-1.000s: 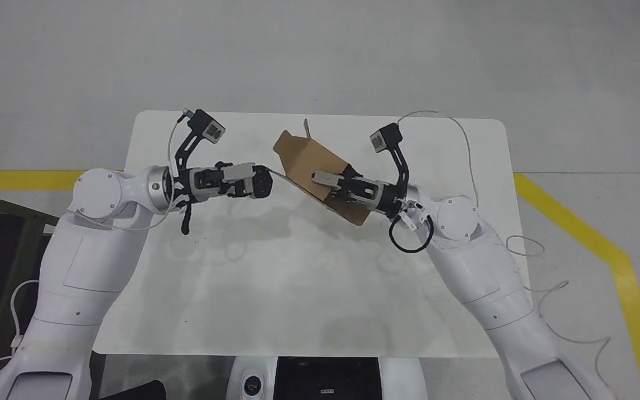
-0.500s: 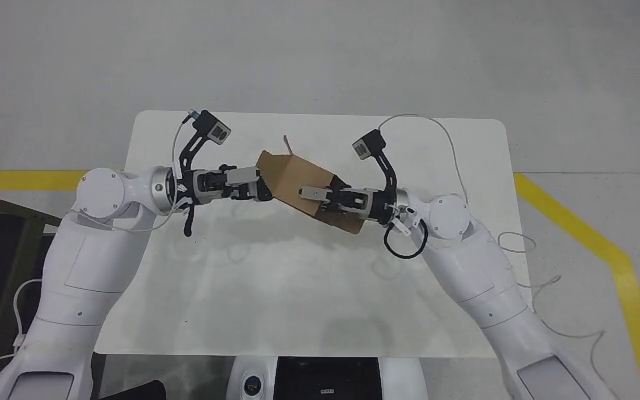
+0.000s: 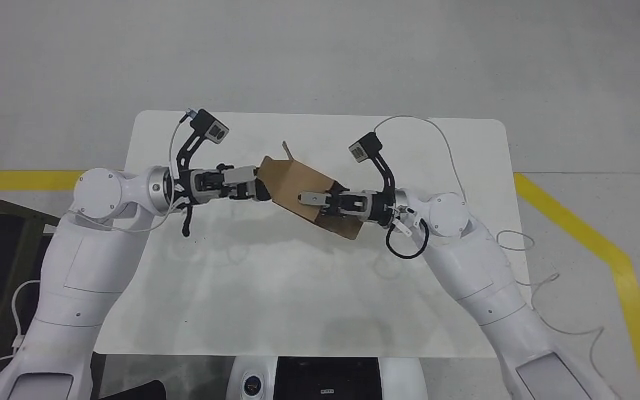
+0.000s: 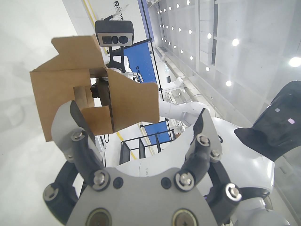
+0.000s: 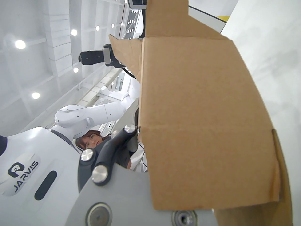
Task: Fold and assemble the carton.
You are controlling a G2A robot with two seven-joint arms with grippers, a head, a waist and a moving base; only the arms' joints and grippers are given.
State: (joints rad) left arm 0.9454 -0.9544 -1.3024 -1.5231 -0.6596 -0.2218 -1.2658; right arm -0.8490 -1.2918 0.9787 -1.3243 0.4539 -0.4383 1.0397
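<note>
Partly folded brown carton (image 3: 288,180), flaps loose, is held up off the table (image 3: 300,300), over its middle and a bit toward 12 o'clock. The right gripper (image 3: 322,197) comes in from the carton's 4 o'clock side and is clamped on it. One pale finger lies on the upper panel, and in the right wrist view the panel's edge runs into the gripper. The left gripper (image 3: 262,188) sits at the carton's 9 o'clock end, released, fingers (image 4: 78,121) spread wide. In the left wrist view the carton's open end faces that gripper, small flaps folded inward, one large flap sticking out sideways. One fingertip overlaps the carton's edge there; cannot tell if it touches. The arms come in from 9 and 3 o'clock.
</note>
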